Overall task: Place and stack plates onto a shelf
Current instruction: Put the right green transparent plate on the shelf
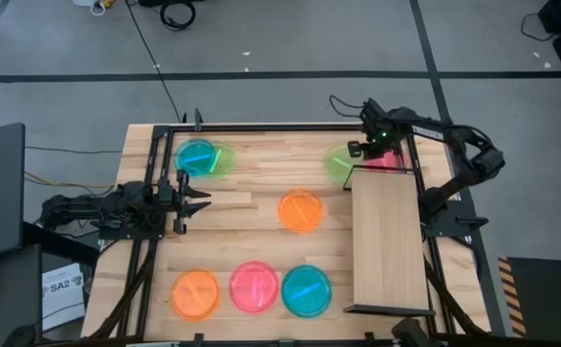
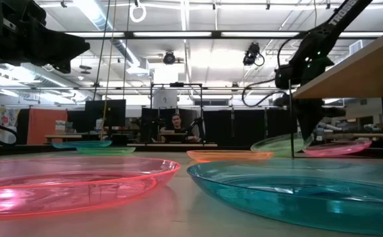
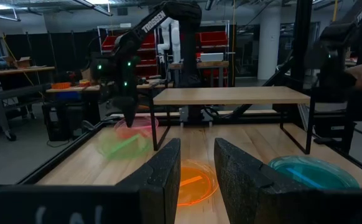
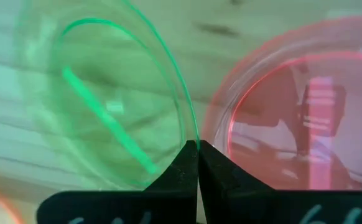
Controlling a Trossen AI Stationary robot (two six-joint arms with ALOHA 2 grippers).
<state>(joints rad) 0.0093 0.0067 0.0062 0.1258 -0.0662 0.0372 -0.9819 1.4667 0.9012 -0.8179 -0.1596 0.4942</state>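
Gripping the round translucent green plastic plate (image 4: pixel 112 106) by its rim, the right gripper (image 4: pixel 198 149) was clamped shut.
Thin-edge hold risked slippage; left gripper (image 3: pixel 196 165) waited, narrowly parted.

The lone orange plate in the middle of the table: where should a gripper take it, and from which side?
By the thin rim. The orange plate lies flat and shallow on the table, so only its raised edge gives fingers purchase. Its left edge is probably best: the left gripper faces it, open, with bare wood between. The right gripper is shut on the green plate beside the shelf.
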